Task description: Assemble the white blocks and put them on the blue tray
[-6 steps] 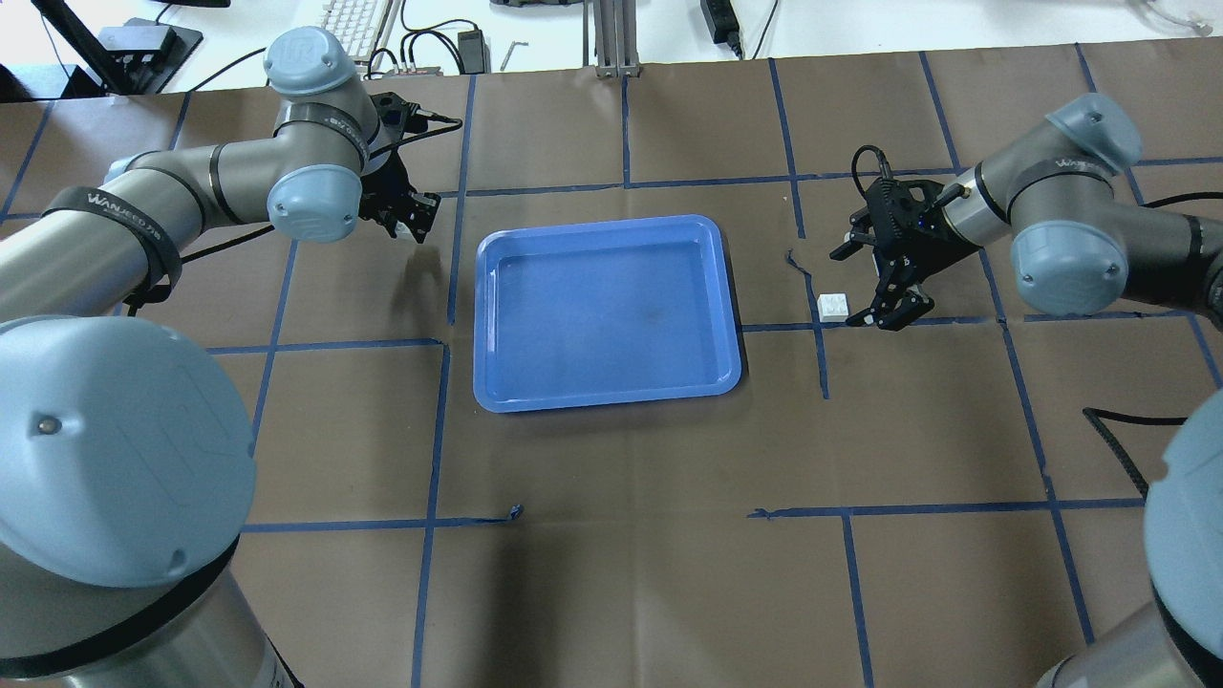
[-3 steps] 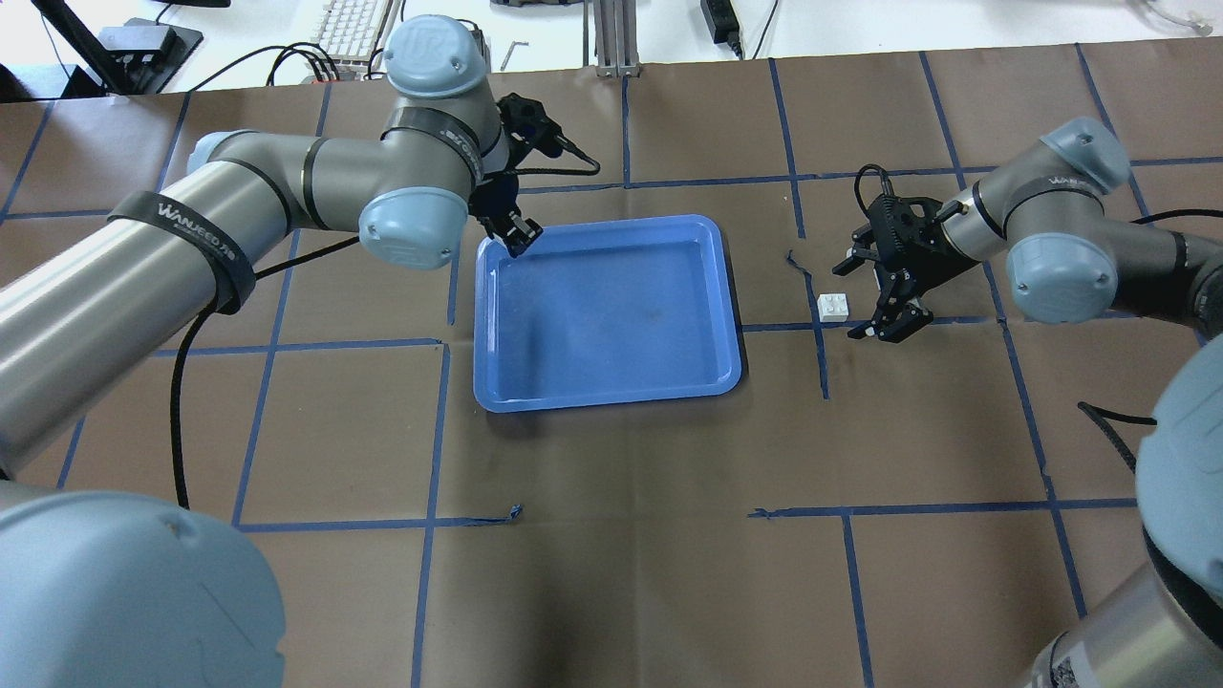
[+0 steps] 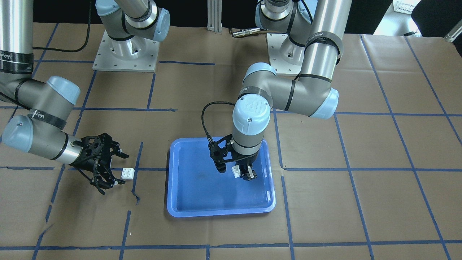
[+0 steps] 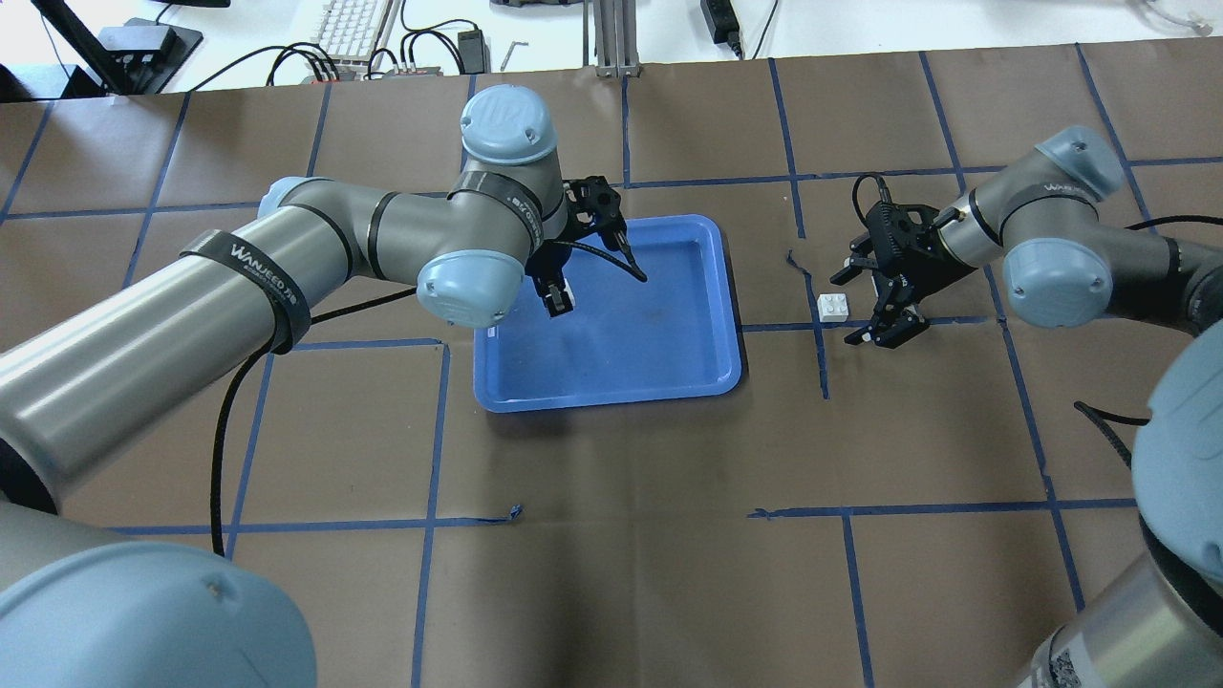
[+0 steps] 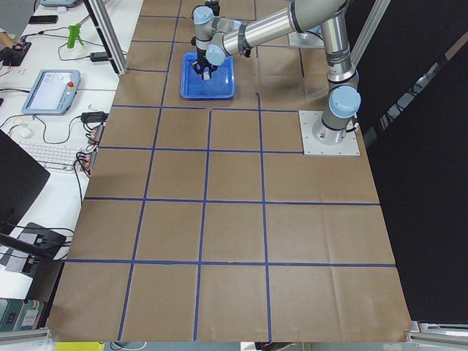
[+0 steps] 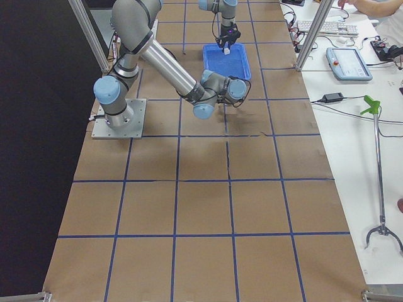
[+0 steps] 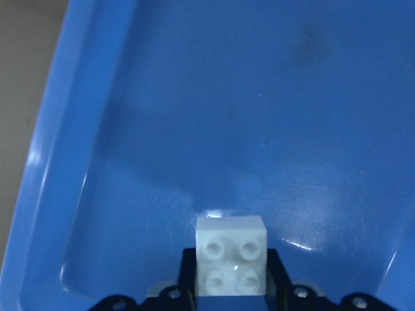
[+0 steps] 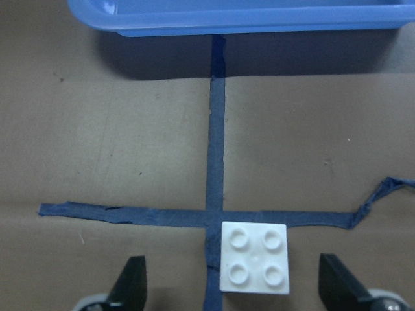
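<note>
The blue tray [image 4: 611,399] lies mid-table, also in the front view [image 3: 216,213]. My left gripper [image 4: 557,301] is shut on one white block [image 3: 236,170] and holds it studs-up over the tray's inside; the left wrist view shows the block [image 7: 231,249] between the jaws above the tray floor [image 7: 259,97]. The other white block [image 4: 833,306] sits on the table right of the tray, on a blue tape cross. My right gripper [image 4: 848,308] is open, its fingers either side of that block [image 8: 254,257] without touching it.
Brown paper with blue tape lines covers the table [image 4: 631,535]. A black cable [image 4: 1108,420] lies at the right. A keyboard [image 4: 354,19] and cables sit beyond the far edge. The tray's near rim [image 8: 233,19] shows ahead of the right gripper.
My left arm has swung right, from beside the tray's left side to over the tray, with the white block in its gripper. The right gripper has stayed open and shifted slightly by its block.
</note>
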